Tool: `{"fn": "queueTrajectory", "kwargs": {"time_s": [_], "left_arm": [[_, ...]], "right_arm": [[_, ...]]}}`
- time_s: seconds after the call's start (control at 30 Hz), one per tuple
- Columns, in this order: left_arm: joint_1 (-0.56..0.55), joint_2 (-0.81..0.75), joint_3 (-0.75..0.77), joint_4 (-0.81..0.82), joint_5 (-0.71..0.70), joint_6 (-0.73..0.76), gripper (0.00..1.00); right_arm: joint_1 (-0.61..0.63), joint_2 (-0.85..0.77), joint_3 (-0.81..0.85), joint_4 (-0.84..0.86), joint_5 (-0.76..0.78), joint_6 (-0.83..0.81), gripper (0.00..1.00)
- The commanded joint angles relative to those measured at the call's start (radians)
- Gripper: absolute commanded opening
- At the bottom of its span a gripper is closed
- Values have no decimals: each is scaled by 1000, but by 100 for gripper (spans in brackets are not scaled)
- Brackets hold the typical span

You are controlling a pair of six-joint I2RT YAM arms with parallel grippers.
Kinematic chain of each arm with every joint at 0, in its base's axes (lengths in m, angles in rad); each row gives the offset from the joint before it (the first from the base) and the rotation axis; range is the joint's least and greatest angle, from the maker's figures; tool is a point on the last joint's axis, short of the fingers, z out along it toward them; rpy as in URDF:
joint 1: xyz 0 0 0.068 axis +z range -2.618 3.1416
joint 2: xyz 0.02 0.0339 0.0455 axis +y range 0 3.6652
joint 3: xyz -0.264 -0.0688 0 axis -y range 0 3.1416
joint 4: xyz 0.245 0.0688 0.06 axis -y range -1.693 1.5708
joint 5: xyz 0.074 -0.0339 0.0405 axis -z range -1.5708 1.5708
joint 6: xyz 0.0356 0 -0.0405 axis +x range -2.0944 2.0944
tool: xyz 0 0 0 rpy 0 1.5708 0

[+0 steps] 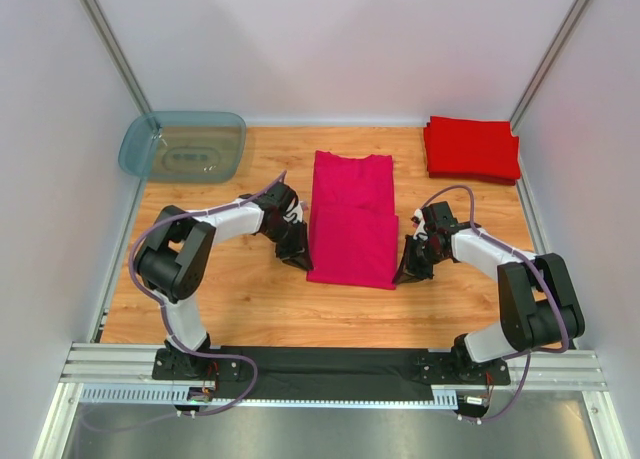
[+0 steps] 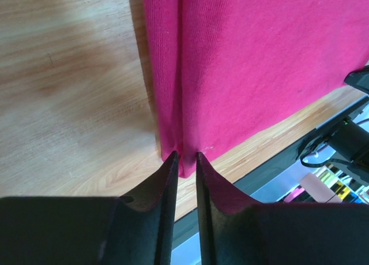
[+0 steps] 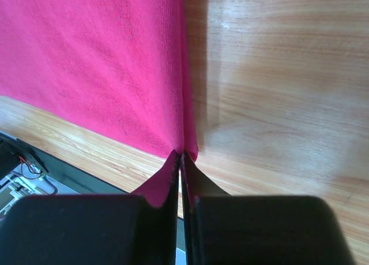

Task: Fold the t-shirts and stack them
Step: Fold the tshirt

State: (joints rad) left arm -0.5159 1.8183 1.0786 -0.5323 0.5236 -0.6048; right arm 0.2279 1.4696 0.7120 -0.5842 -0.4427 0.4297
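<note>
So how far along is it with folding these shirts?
Done: red t-shirts lie folded in a neat pile at the far right corner of the table. In hand: the magenta t-shirt lies as a long strip mid-table, and the left gripper and right gripper each pinch a near corner. Left: probably folding it shorter, then adding it to the pile.

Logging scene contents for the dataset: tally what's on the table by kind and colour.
Pink shirt: 1
Red shirt stack: 1 (layers can't be counted)
Plastic tub: 1
Total: 3
</note>
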Motion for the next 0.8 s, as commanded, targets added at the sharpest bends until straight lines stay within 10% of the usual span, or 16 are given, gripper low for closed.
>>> {"fn": "queueTrajectory", "kwargs": {"time_s": [0.0,0.13,0.77], "left_arm": [[-4,10,-6,40,30,-10,24],[-4,0,0,29,30,-18,0],[-30,-107,-154,88,10,-122,0]], "right_arm": [[2,-26,27,6,10,-17,0],[4,-26,26,9,10,-19,0],[4,-28,15,1,21,-17,0]]}}
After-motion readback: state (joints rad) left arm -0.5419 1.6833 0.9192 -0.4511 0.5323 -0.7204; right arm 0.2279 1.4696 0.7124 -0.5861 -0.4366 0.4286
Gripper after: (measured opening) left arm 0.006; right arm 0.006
